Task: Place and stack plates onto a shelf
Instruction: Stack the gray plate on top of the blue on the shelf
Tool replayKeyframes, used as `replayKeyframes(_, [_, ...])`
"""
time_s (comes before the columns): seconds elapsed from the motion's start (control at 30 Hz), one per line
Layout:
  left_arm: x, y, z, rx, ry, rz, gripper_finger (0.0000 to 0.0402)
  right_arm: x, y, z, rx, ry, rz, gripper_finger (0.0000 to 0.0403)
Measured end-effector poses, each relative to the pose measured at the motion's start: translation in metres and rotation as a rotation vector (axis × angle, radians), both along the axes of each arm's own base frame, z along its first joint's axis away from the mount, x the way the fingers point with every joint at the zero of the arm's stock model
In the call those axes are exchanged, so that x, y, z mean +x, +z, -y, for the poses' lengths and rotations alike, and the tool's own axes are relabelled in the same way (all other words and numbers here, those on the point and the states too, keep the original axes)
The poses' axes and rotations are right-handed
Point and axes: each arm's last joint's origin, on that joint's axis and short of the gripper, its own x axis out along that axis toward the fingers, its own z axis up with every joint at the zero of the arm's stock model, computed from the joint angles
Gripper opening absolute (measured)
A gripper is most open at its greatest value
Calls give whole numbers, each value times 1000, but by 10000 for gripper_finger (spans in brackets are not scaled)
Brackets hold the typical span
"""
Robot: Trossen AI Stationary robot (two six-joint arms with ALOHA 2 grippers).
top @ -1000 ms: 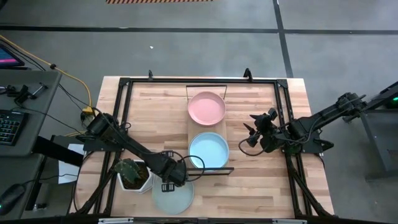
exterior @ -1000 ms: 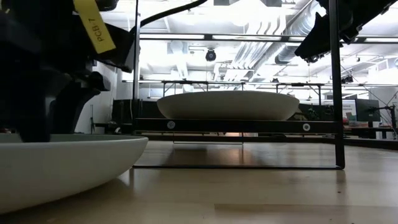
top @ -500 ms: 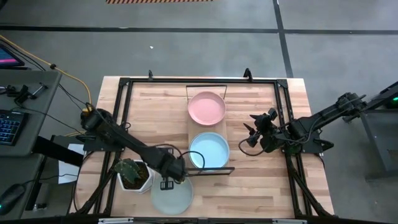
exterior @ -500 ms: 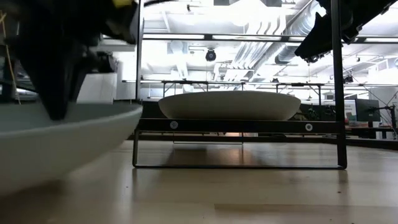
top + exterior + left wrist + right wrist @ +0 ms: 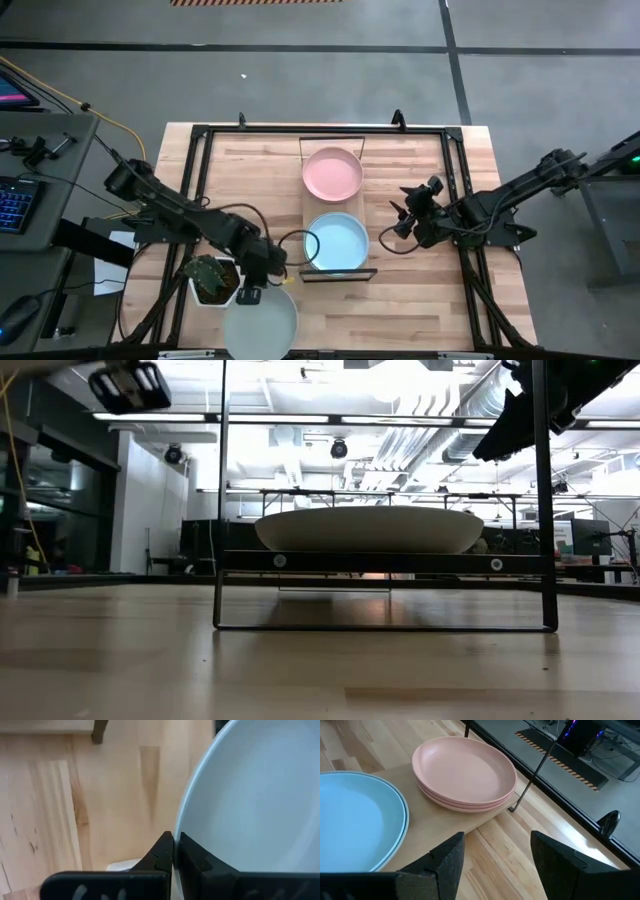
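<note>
The wooden table (image 5: 420, 300) carries the shelf (image 5: 337, 275) down its middle, a pink stack (image 5: 332, 172) on the far half and the blue plates (image 5: 335, 242) on the near half. My left pincer (image 5: 252, 293) is clamped on the rim of the mint plate (image 5: 260, 325), apparently lifted off the table near the front edge. The shelf lies ahead and to the right. My right pincer (image 5: 398, 222), fingers spread, waits beside the shelf.
</note>
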Motion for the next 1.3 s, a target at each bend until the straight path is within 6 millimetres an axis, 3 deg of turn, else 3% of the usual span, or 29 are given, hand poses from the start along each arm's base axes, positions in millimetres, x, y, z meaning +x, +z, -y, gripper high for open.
replayKeyframes(0.2, [-6,30,-18,-49,38,101,1,2,-2,-1,-5,-1,-12,211])
replayKeyframes(0.53, [9,96,-55,-70,47,356,1,2,-2,-1,-4,0,-10,210])
replayKeyframes(0.73, [16,125,-93,148,139,515,1,2,-2,-1,2,4,-12,210])
replayKeyframes(0.87, [25,126,-126,357,306,556,1,2,-2,-1,4,2,-11,210])
replayKeyframes(0.97, [35,121,-150,406,429,572,1,2,-2,-1,11,2,-9,210])
replayKeyframes(1.13, [52,93,-176,360,485,509,1,2,-3,-1,22,8,-13,211])
replayKeyframes(1.3, [71,51,-185,354,464,368,1,2,-3,-1,21,9,-14,210])
